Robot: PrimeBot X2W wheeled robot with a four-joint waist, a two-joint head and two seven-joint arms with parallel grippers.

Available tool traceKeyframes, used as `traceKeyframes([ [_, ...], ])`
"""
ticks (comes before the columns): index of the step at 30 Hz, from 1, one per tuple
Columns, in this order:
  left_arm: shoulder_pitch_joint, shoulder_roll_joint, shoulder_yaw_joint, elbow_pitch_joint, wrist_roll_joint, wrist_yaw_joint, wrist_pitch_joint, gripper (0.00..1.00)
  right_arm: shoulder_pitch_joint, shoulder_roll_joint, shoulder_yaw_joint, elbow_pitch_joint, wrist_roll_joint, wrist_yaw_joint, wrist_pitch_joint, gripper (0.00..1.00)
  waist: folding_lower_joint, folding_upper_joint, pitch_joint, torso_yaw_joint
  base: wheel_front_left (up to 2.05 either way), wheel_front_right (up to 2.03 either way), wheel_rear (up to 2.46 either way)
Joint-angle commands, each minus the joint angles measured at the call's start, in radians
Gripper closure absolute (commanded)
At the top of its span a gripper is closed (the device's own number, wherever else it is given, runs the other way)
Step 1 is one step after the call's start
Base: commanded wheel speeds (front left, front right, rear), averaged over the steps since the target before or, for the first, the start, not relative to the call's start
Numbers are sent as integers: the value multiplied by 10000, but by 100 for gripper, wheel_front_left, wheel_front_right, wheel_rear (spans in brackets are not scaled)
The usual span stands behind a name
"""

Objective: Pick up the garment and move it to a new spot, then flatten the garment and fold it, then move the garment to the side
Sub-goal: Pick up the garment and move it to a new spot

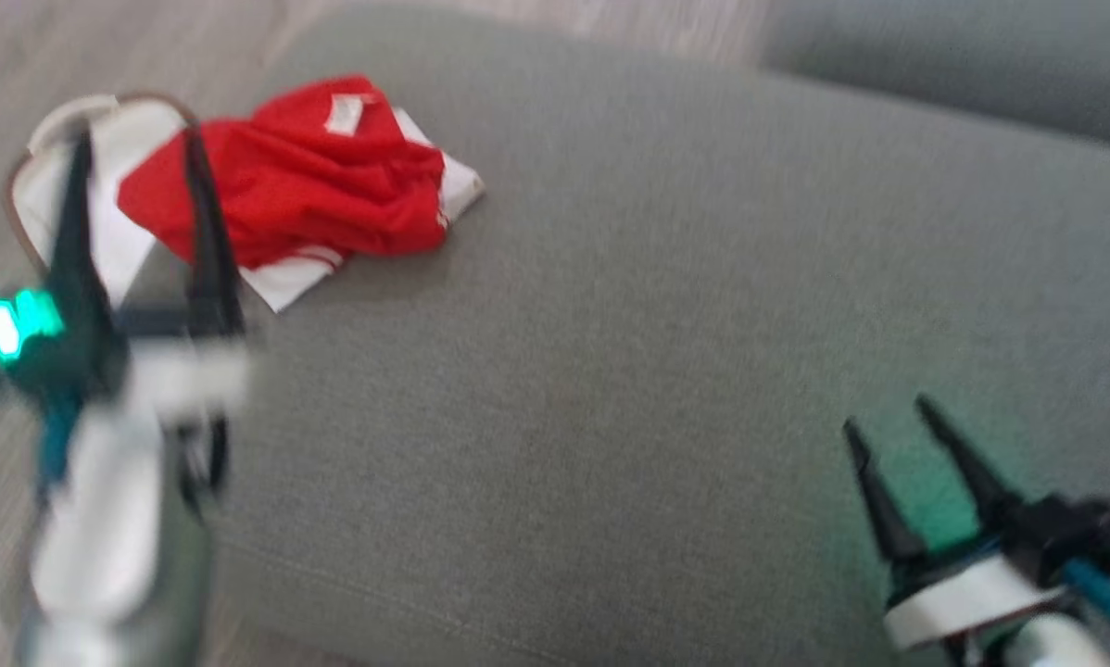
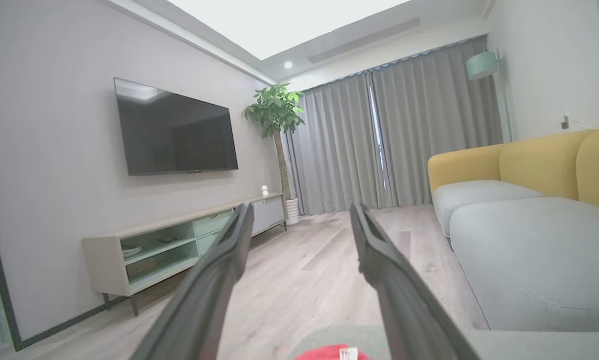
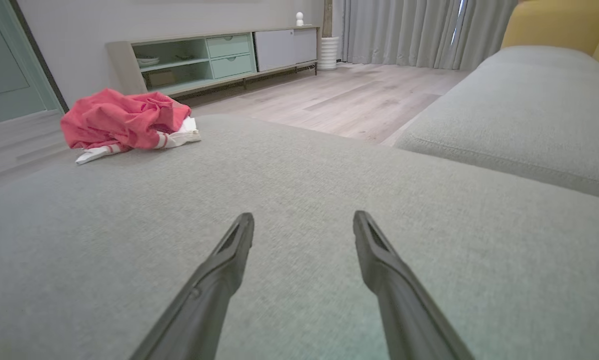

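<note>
The garment (image 1: 305, 185) lay crumpled at ten o'clock (no step done, seemingly), left gripper (image 1: 136, 137) and right gripper (image 1: 887, 413) both spread, empty.

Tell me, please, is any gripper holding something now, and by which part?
Nothing is held. The left gripper and the right gripper are both open; the red garment lies crumpled on the grey cushion.

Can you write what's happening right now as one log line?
garment: crumpled on cushion | left gripper: jaws open, empty, near garment | right gripper: jaws open, empty, over cushion
</note>
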Motion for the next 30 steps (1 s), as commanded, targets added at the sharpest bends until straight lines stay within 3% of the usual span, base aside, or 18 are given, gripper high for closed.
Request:
traceKeyframes([
  [1,-1275,443,429,219,-63,-124,203,0,-440,-458,202,-450,-91,67,-109,0,-3,0,1218,-216,0,0,0],
  [5,-4040,892,358,2349,-2,-422,1294,0,-845,-1224,173,-856,-112,67,-109,0,-3,0,1920,-374,0,0,0],
  [6,-5126,952,430,3623,-188,-528,2021,0,-1041,-1529,168,-1086,-100,67,-109,0,-3,0,2183,-527,0,0,0],
  [11,-6762,816,529,6516,-668,-671,3674,0,-1266,-2073,-50,-1754,-62,67,-51,0,-3,0,2711,-751,0,0,0],
  [18,-7153,222,445,9152,-1042,-849,3713,0,-1166,-2504,-237,-2630,-201,67,302,0,-3,0,3314,-896,0,0,0],
  [26,-7462,14,492,10928,-1268,-732,3544,0,-1161,-2672,-321,-3172,-276,67,558,0,-3,0,3823,-991,0,0,0],
  [27,-7506,-25,496,11084,-1315,-786,3525,43,-1154,-2666,-353,-3198,-275,67,573,0,-3,0,3845,-990,0,0,0],
  [28,-7551,-42,499,11196,-1350,-825,3443,100,-1145,-2661,-383,-3218,-277,67,580,0,-3,0,3864,-989,0,0,0],
  [30,-7627,-25,464,11349,-1366,-906,3202,100,-1137,-2630,-446,-3224,-286,67,577,0,-3,0,3864,-986,0,0,0],
])
